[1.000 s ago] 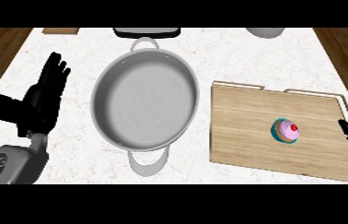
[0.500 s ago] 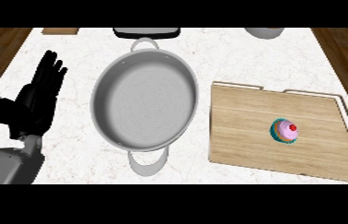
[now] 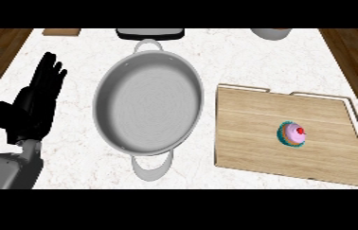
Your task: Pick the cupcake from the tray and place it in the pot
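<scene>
Cupcake [image 3: 293,133] on tray [image 3: 245,129], well apart from left hand [image 3: 35,103] fingers

- Counter [image 3: 272,63]: white with faint grey marbling; brown wood grain shows past its left and right edges.
- Pot [image 3: 148,103]: plain silver-grey metal, 2 matching loop handles, no pattern.
- Tray [image 3: 280,129]: light tan wood with fine grain lines.
- Cupcake [image 3: 293,134]: teal wrapper, pink frosting, 1 red dot on top.
- Left hand [image 3: 35,103]: solid black; forearm below it grey.
</scene>
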Controlling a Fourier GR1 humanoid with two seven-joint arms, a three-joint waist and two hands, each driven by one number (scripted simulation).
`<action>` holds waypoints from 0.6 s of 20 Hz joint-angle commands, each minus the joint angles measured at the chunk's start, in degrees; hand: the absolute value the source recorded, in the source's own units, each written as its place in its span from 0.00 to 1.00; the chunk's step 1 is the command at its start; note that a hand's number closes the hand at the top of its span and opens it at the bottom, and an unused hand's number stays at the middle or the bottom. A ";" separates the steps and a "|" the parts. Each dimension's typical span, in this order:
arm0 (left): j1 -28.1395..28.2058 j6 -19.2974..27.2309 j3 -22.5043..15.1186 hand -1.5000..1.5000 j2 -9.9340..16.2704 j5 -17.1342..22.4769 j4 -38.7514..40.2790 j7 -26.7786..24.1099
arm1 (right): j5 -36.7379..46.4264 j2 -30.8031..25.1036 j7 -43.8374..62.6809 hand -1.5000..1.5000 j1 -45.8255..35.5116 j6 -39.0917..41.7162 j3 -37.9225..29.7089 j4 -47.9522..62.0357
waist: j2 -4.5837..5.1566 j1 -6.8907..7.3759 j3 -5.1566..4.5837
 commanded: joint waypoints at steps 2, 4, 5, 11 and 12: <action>2.22 1.14 -0.42 0.50 -1.62 -1.63 -2.66 0.45 | 1.97 1.03 10.93 0.00 -3.05 0.99 5.61 -6.03 | 0.01 0.41 0.04; -1.98 -1.22 2.55 0.50 0.53 -0.76 -1.31 3.83 | 0.91 0.82 14.25 0.00 -3.65 2.83 4.97 -7.19 | 0.05 -0.11 0.06; -0.31 0.17 1.07 0.50 -1.95 -3.45 -0.98 1.62 | 0.60 1.94 15.98 0.00 -2.12 2.41 4.70 -10.67 | 0.02 -0.32 0.06; -1.80 -2.63 2.99 0.50 -5.83 -5.20 2.65 0.54 | 1.12 7.86 21.32 0.00 0.83 1.11 4.05 -18.07 | 0.09 -0.50 0.07; 4.60 -2.68 2.87 0.50 -5.21 -5.27 -3.87 0.22 | 5.74 9.59 18.07 0.00 -1.51 -0.04 5.85 -13.12 | 0.09 0.09 0.10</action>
